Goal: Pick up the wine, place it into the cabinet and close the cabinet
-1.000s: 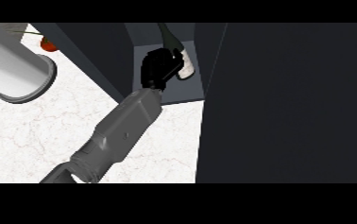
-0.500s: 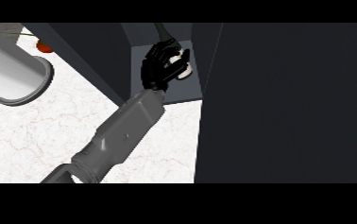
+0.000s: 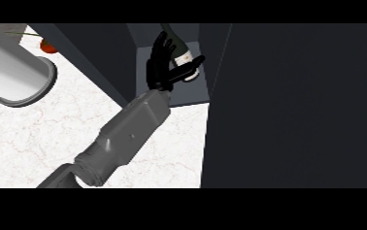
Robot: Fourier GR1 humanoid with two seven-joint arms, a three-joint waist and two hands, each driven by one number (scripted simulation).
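Head view. One grey forearm (image 3: 122, 137) enters from the lower edge of the view and runs diagonally up across the white marbled counter (image 3: 64, 127) into the open cabinet (image 3: 193, 86). The view does not establish which arm this is; its position to the left of centre suggests the left.

The hand (image 3: 159, 69) is inside the cabinet compartment. Its fingers (image 3: 163, 47) are straight and spread wide, pointing toward the back of the compartment; the thumb (image 3: 188, 68) extends to the right across the lower part of the wine bottle (image 3: 180, 54). The fingers are not curled round the bottle.

The wine bottle stands inside the cabinet, just behind and right of the hand, with its dark neck toward the upper edge of the view and its pale label visible between fingers and thumb.

A dark cabinet door (image 3: 287, 107) fills the right side of the view. A grey cylindrical vessel (image 3: 22, 81) lies at the counter's left edge, with a red object (image 3: 48, 45) near the far left corner.
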